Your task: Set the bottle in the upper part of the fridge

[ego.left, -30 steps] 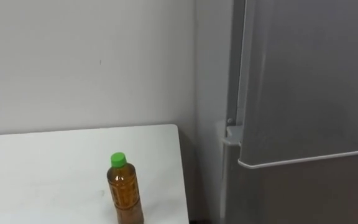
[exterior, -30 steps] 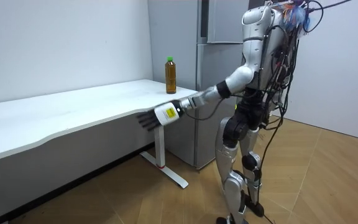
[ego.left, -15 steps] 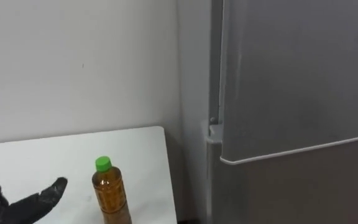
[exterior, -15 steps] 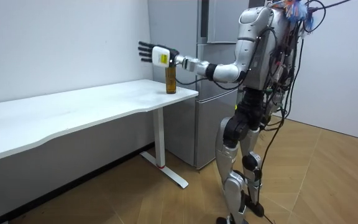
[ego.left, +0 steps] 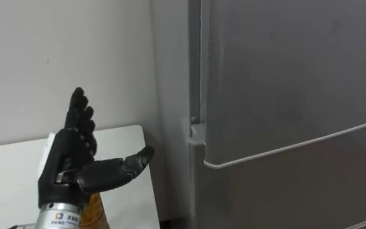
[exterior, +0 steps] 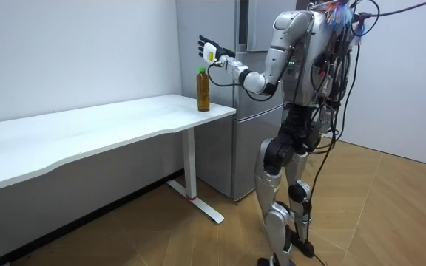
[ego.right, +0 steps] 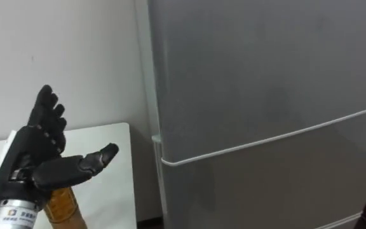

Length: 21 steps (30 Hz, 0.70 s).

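At white table's (exterior: 124,114) fridge-side corner: lifts black left hand (ego.left: 68,162) from below tabletop to above green-capped amber plastic bottle (exterior: 203,89), fingers spread, empty. Leaves bottle standing ungrasped beside closed grey fridge (ego.left: 284,95); likely readies to open fridge.

I see long white table (exterior: 87,133) on white legs, standing on wood floor (exterior: 198,236), one end just beside grey fridge (exterior: 244,148). Amber bottle (exterior: 203,89), green cap, stands upright on tabletop at corner nearest fridge.
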Motion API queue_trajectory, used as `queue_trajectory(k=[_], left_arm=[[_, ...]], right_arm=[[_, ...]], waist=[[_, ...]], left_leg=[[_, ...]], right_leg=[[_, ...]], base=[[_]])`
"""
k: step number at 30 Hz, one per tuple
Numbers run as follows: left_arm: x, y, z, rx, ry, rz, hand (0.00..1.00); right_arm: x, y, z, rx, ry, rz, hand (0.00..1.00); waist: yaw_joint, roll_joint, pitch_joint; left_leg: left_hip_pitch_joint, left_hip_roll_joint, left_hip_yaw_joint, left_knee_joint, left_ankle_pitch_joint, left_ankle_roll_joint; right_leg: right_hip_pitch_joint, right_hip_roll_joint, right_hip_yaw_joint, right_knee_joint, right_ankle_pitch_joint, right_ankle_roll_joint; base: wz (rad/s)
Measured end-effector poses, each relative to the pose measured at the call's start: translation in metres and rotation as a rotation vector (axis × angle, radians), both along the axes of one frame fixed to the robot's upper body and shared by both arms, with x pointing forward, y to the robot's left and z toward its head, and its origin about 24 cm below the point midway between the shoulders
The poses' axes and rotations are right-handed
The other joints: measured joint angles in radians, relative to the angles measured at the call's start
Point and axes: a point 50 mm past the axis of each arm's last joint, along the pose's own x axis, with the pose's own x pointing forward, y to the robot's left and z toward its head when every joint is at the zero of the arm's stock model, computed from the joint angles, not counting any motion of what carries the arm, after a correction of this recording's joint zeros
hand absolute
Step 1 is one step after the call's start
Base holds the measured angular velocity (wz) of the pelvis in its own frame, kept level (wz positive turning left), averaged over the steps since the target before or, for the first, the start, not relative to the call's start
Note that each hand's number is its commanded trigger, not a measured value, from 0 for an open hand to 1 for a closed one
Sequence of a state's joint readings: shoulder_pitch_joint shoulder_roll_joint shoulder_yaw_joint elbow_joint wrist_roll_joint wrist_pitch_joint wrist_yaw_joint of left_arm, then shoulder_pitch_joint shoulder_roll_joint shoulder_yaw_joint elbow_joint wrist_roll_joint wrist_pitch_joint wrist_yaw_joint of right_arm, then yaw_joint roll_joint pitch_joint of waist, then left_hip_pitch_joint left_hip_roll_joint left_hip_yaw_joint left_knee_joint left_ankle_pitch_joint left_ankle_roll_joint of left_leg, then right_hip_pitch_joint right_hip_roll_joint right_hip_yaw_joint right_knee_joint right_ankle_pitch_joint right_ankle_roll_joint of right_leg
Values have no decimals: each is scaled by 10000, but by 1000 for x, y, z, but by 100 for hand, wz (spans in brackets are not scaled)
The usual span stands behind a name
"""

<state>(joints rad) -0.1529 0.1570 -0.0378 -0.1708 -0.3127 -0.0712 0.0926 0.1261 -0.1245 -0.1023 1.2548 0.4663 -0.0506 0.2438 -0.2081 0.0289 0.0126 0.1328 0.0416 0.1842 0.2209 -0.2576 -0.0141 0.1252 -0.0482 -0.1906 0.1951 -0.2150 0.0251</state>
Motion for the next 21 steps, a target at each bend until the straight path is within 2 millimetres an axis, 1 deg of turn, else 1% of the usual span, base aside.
queue_trajectory(k=[3, 5, 6, 7, 8, 11, 14, 21], left_arm=[[2, -7, 11, 87, -412, -466, 0], [2, -11, 17, 105, -663, -670, 0], [2, -15, 21, 134, -850, -864, 0], [2, -17, 24, 150, -945, -957, 0], [4, -15, 28, 151, -1104, -911, 0], [6, -17, 36, 158, -1392, -1058, 0], [7, -18, 39, 205, -1490, -1096, 0], [7, -19, 39, 311, -1511, -1313, 0]], right_arm=[[3, 0, 0, 54, 80, 14, 0], [6, 0, 0, 69, 6, -25, 0], [7, 0, 0, 63, -10, -31, 0], [7, 0, 0, 56, -37, -25, 0], [9, 0, 0, 48, -79, -7, 0], [13, 1, 1, 63, -140, 109, 0], [17, 2, 1, 72, -138, 339, 0], [20, 3, 1, 93, -110, 547, 0]], waist=[[-72, 60, -16], [-136, 104, 5], [-244, 139, 25], [-281, 160, 31], [-297, 197, 26], [-290, 246, 53], [-292, 267, 66], [-290, 268, 67]], left_leg=[[58, 20, 7, -11, 0, 0], [138, 23, -27, -40, 0, 0], [148, 18, -45, -83, 0, 0], [153, 16, -44, -106, 0, 0], [182, 14, -42, -179, 0, 0], [177, 7, -14, -251, 0, 0], [182, -3, -13, -253, 0, 0], [167, -6, -13, -255, 0, 0]], right_leg=[[9, 58, 245, -120, 66, -15], [62, 69, 258, -132, 71, -17], [87, 69, 254, -132, 72, -14], [84, 70, 255, -132, 73, -14], [45, 76, 262, -133, 73, -14], [7, 77, 264, -134, 79, -4], [14, 74, 249, -152, 94, 16], [63, 77, 231, -267, 157, 34]], base=[[-19], [-16], [0], [5], [6], [4], [0], [0]])
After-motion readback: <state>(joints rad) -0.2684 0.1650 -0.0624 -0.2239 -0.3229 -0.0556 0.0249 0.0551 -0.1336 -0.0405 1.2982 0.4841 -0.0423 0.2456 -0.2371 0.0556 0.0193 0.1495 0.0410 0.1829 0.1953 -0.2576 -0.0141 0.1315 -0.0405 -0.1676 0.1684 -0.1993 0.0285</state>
